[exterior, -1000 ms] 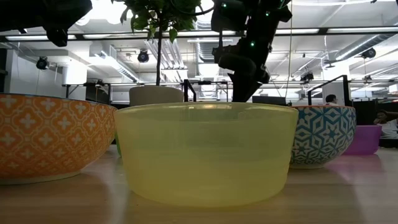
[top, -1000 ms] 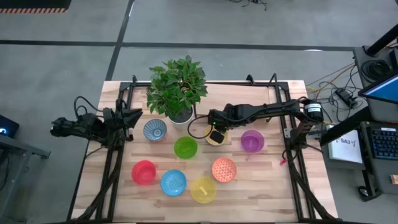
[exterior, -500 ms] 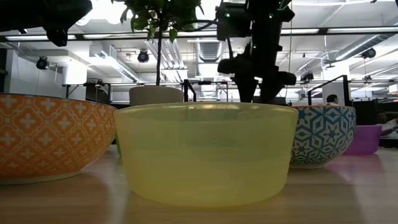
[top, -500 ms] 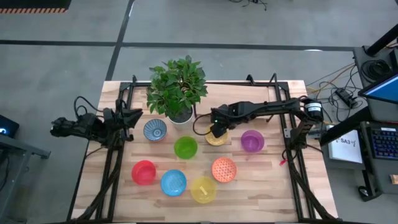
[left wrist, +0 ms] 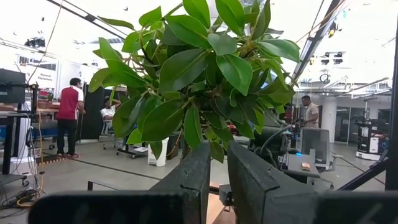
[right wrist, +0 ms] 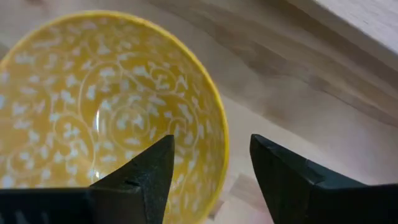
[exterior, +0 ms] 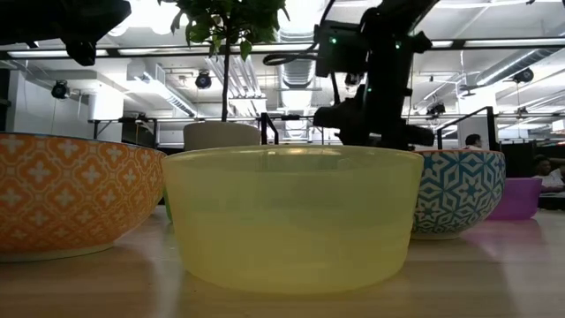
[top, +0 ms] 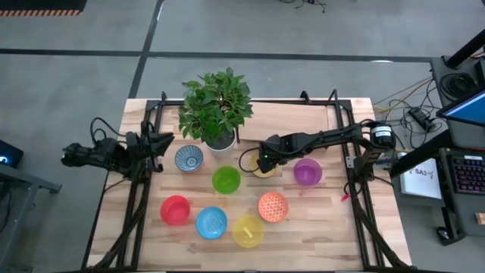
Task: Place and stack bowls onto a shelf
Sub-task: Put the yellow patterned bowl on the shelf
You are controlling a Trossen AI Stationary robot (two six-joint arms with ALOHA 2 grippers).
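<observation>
Several bowls stand on the wooden table: blue-white (top: 189, 159), green (top: 226, 180), purple (top: 307, 173), red (top: 175, 210), blue (top: 211, 222), plain yellow (top: 248, 231) and orange patterned (top: 273, 206). A yellow patterned bowl (right wrist: 106, 106) rests on its base in front of the plant pot. My right gripper (right wrist: 211, 152) is open over it, one finger above its inside and one outside, with the rim (right wrist: 222, 140) between them. The light-wood shelf (top: 292, 114) lies behind it. My left gripper (left wrist: 217, 171) waits at the table's left edge, shut with nothing between its fingers.
A leafy plant in a white pot (top: 218, 140) stands just left of the yellow patterned bowl, close to my right arm. Black frame posts (top: 350, 163) run along both table sides. In the low view the plain yellow bowl (exterior: 291, 216) fills the foreground.
My right gripper has opened over the yellow patterned bowl, and its wrist has sunk lower toward the table. The bowl stays where it was.
</observation>
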